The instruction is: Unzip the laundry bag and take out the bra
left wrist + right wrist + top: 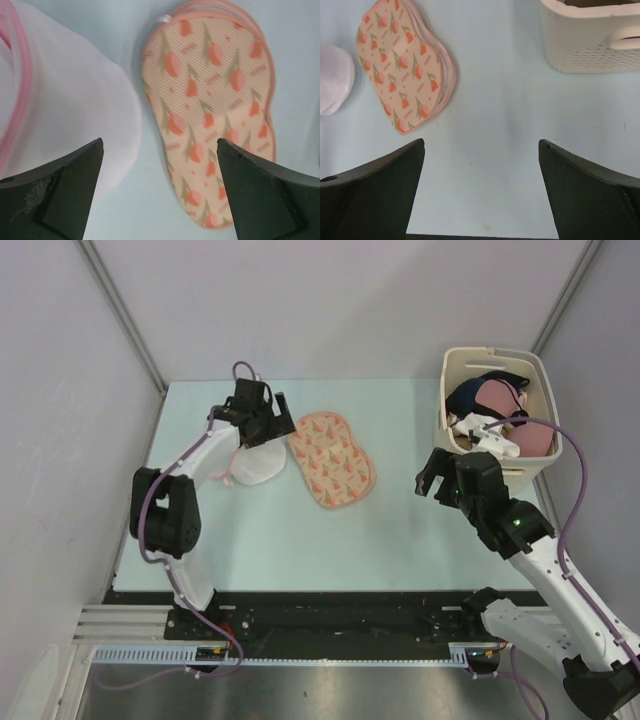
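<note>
A metal rail (330, 625) runs along the near edge at 6 o'clock and carries both arm bases. Beyond it lies a pale blue-green table (400, 530), smooth and matte, with plain grey walls (350, 300) on three sides.

The right gripper (437, 478) hangs at about 3 o'clock from the table's middle. Its jaws are spread wide with nothing between them, and only bare tabletop shows below it in the wrist view.

The laundry bag (332, 458) lies flat near the middle, long axis running 11 to 5 o'clock. Its zip cannot be made out from above.

At its 9 o'clock, just beside it, sits the white bra (255, 465) with a pink edge, partly covered by the left gripper (268, 432). That one's jaws are also spread, gripping nothing, over the gap between bra and bag.

Farthest, at 2 o'clock, a cream basket (497, 355) stands near the table's right edge, close behind the right gripper. In it a garment (540, 440) shows as a dusty-pink rounded shape, half buried among navy and white clothes; its full outline is hidden.

Open tabletop stretches between bag and basket, and across the whole near half.
</note>
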`<move>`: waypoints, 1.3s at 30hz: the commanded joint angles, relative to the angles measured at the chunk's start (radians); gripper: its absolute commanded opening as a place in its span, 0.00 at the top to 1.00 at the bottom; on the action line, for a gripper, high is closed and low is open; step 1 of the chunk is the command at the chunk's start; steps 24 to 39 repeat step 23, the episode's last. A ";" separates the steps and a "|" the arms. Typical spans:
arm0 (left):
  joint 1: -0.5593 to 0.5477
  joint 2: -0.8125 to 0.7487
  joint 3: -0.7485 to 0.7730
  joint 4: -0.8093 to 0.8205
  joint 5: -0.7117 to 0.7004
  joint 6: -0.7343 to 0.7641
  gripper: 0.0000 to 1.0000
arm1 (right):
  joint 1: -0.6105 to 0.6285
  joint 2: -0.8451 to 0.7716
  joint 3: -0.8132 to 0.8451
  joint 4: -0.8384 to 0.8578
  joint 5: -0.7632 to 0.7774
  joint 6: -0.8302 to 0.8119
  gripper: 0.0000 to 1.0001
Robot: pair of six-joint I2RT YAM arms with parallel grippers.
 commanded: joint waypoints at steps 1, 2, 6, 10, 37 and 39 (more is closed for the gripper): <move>-0.077 -0.212 -0.052 -0.019 0.041 0.080 0.00 | 0.014 0.054 -0.001 0.026 -0.021 0.007 0.00; -0.087 -0.239 -0.084 -0.021 0.051 0.105 0.00 | 0.016 0.067 0.000 0.042 -0.027 0.008 0.00; -0.122 -0.422 -0.177 -0.013 0.123 0.130 0.00 | 0.027 0.131 0.002 0.074 -0.049 0.024 0.00; -0.125 -0.590 -0.276 0.009 0.161 0.125 0.00 | 0.051 0.195 0.000 0.097 -0.020 0.025 0.00; -0.125 -0.921 -0.530 0.009 0.055 0.182 0.00 | 0.108 0.259 -0.001 0.062 0.115 0.045 0.00; -0.125 -0.921 -0.530 0.009 0.055 0.182 0.00 | 0.108 0.259 -0.001 0.062 0.115 0.045 0.00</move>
